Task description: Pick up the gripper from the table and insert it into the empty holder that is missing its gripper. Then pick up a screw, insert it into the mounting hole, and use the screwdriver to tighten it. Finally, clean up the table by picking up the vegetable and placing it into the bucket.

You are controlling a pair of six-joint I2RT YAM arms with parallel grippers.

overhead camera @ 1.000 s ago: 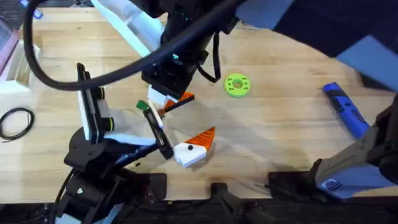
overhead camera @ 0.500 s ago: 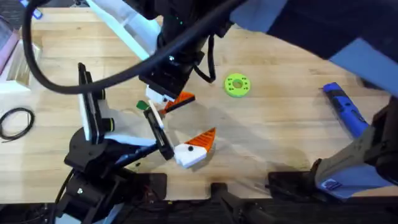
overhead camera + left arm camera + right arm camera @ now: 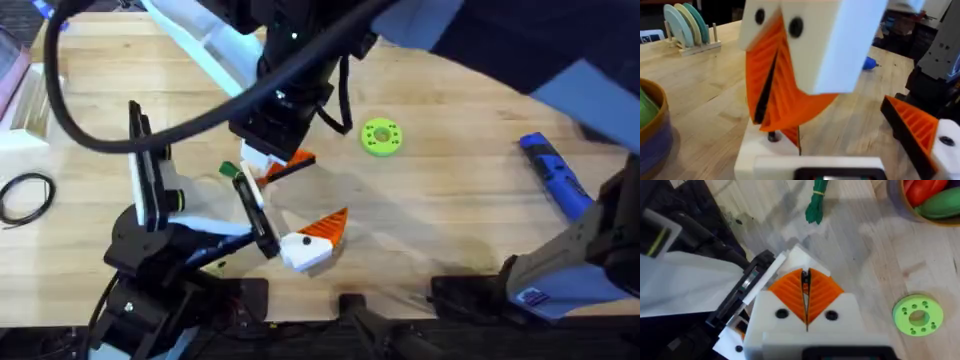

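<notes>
- The left gripper (image 3: 280, 200) sits nearest the bases with its jaws wide apart. One finger carries an orange wedge on a white block (image 3: 315, 238), and the other finger is the white holder (image 3: 760, 150) with an orange wedge already in it, well away along the black rail.
- The right gripper (image 3: 806, 300) reaches across from the far side and points down at the holder. Its two orange ribbed pads are pressed together, with the tips touching or just above the holder's top.
- A thin dark sliver shows in the seam between those pads. I cannot tell what it is.
- A scrap of orange and a small dark dot lie on the holder right under the pad tips. That orange is the wedge in the holder, not part of the pads.
- One vegetable (image 3: 815, 202) lies on the table just beyond the holder, clear of both grippers.
- One bucket (image 3: 657, 140) stands near the vegetable, holding a red piece and a green piece.
- One green disc with holes (image 3: 381, 137) lies past the right gripper, toward the middle of the table.
- One screwdriver (image 3: 555, 175) lies well off to the right, untouched.
- One black cable loop (image 3: 25, 195) lies at the left edge.
</notes>
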